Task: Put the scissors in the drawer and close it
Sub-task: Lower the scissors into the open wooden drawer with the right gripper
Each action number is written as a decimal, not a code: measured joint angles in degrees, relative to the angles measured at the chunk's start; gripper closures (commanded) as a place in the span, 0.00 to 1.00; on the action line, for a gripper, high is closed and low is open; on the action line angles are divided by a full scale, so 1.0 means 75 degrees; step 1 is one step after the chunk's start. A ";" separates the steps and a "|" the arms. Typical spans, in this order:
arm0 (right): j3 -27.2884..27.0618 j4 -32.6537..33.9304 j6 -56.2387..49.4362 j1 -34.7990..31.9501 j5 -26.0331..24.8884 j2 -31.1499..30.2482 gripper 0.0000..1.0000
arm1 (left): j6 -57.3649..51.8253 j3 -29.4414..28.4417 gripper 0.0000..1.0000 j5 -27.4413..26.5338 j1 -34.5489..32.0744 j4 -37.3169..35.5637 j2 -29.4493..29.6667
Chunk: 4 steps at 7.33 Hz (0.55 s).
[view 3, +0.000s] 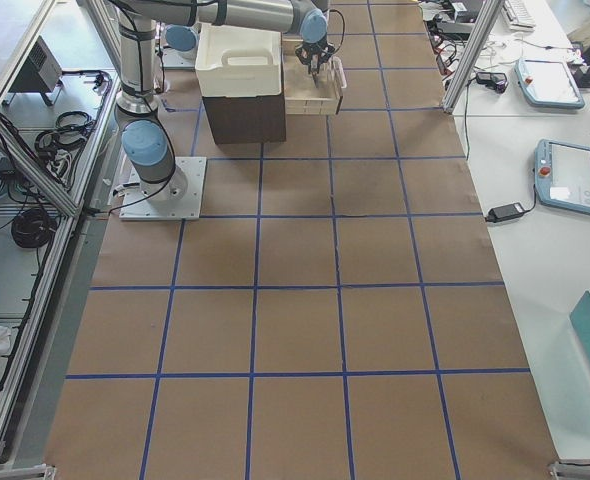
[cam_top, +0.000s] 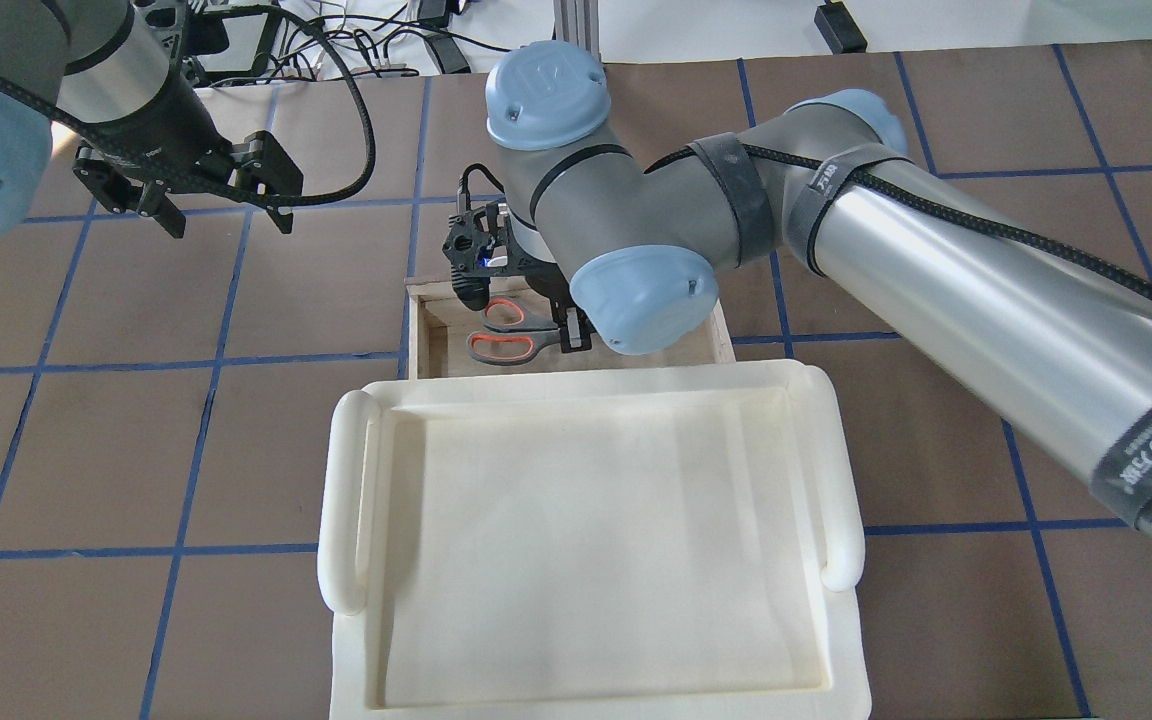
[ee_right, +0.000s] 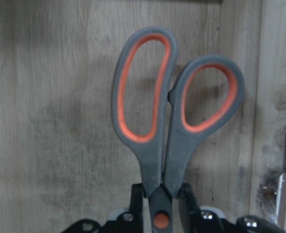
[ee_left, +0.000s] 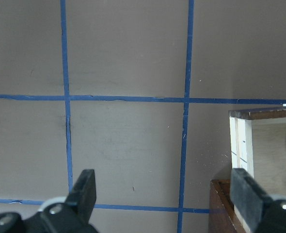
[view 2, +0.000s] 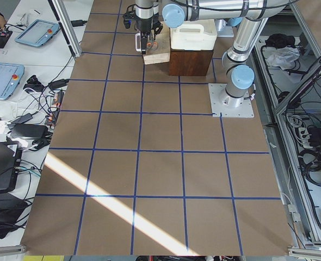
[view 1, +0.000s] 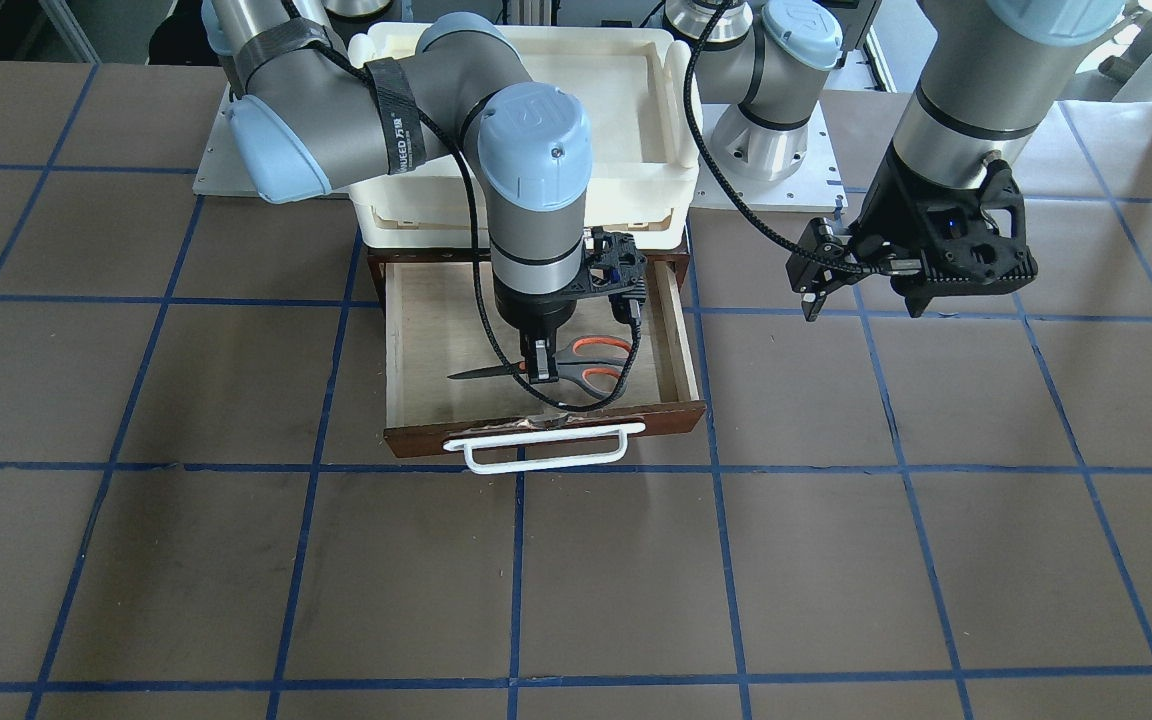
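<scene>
While right claw [view 1: 539, 371] pinches scissors [ee_right: 152, 159] within open drawer [view 1: 436, 340], left claw [ee_left: 165, 188] gapes.

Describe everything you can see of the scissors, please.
The scissors are a small pair with grey, plastic-looking handles lined orange inside two loops of unequal size, an orange pivot and dark blades, which are closed. They lie level over the floor of the open drawer, with the handles toward the robot's left and the blades toward its right. The right gripper has its jaws shut on them at the pivot. Whether they touch the floor cannot be told.
</scene>
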<state>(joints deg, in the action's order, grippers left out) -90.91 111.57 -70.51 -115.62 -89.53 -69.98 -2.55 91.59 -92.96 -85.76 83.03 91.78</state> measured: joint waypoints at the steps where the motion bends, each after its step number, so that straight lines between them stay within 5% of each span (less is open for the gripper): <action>1: -0.0017 0.0046 0.0016 0.0004 0.0029 0.0034 1.00 | 0.0000 0.0000 0.00 -0.0002 0.0011 -0.0002 0.0017; 4: -0.0029 0.0120 0.0078 0.0005 0.0066 0.0181 1.00 | 0.0000 -0.0011 0.00 -0.0014 0.0066 -0.0080 0.0106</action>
<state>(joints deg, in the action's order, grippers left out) -91.13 112.48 -69.93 -115.58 -89.04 -68.62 -2.55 91.51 -93.06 -85.26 82.43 92.58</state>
